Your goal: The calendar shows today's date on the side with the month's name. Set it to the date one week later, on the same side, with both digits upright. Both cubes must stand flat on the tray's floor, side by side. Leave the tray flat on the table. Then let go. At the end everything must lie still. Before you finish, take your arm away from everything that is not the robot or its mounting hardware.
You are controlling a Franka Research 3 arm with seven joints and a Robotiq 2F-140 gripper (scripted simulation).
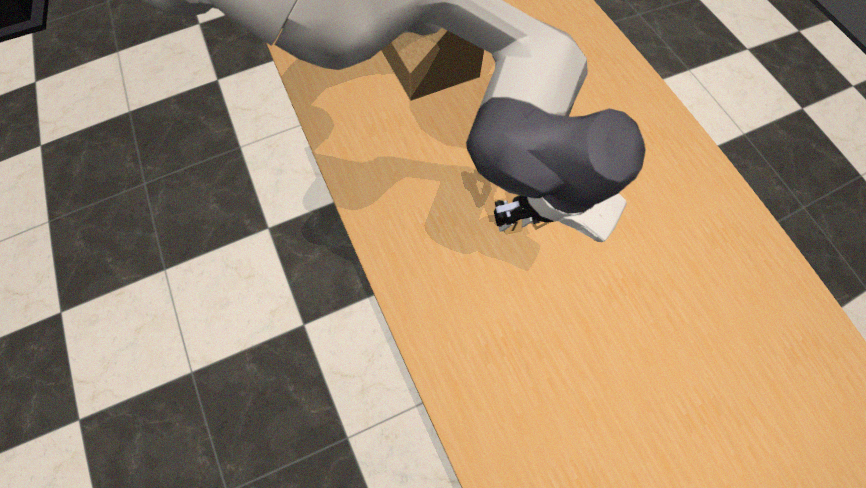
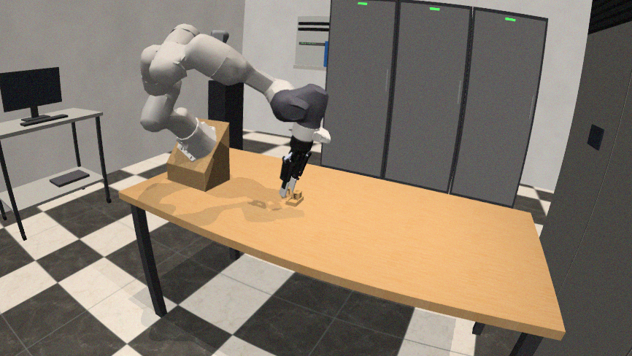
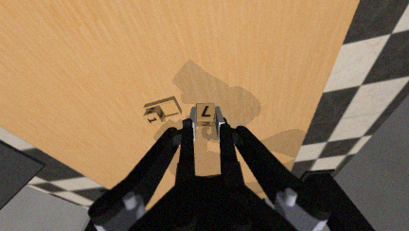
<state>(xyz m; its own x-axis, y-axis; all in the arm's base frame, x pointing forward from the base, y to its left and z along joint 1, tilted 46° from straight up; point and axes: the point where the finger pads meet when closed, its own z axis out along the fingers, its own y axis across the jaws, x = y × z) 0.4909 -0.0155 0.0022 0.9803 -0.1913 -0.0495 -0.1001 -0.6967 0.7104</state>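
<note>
My gripper point(image 2: 286, 193) point(image 3: 205, 114) leans and is shut on a small wooden cube point(image 3: 205, 111). One face of it shows a dark 7, upside down in the wrist view; the face below bears another mark, hard to read. The tray point(image 2: 292, 203) point(image 3: 165, 99), small and wooden, stands on the table close beside the held cube. A second cube point(image 2: 298, 194) point(image 3: 153, 115) sits at one end of the tray, with a 1 on one face in the wrist view. The exact gap under the held cube is unclear. In the top view the arm hides most of tray and cubes.
The wooden table point(image 1: 636, 339) point(image 2: 398, 238) extends far beyond the tray. The arm's wedge-shaped wooden base point(image 1: 448, 69) point(image 2: 190, 174) stands at one end. The arm's shadow falls across the table around the gripper. Grey cabinets point(image 2: 428, 97) stand behind the table.
</note>
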